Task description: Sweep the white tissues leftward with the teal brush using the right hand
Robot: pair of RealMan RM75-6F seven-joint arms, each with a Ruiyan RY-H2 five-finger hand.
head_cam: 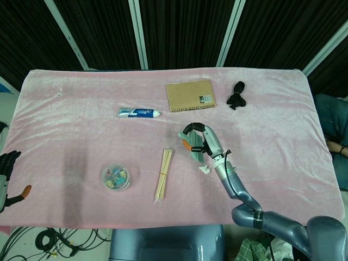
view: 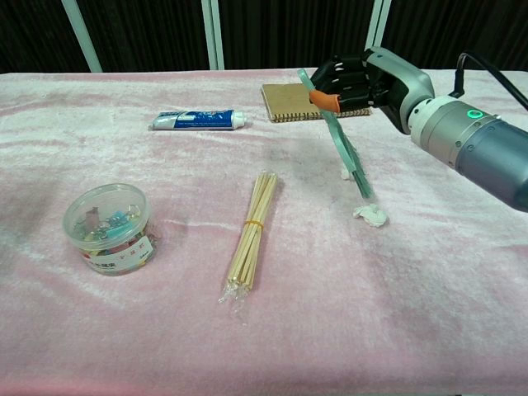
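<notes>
My right hand (view: 356,81) grips the brush (view: 341,148) by its top, just in front of the notebook (head_cam: 190,95). The brush slants down, its lower end just short of one tissue (view: 371,215) on the table (head_cam: 76,109). A second tissue (view: 346,172) peeks out right behind the brush. My left hand (head_cam: 7,173) rests far left of the notebook, fingers spread, holding nothing.

nothing you could have read: the toothpaste tube (view: 198,120), to the left of your right hand (view: 356,80), carried print too small to make out, and so did the label on the notebook (view: 314,100) behind that hand.
</notes>
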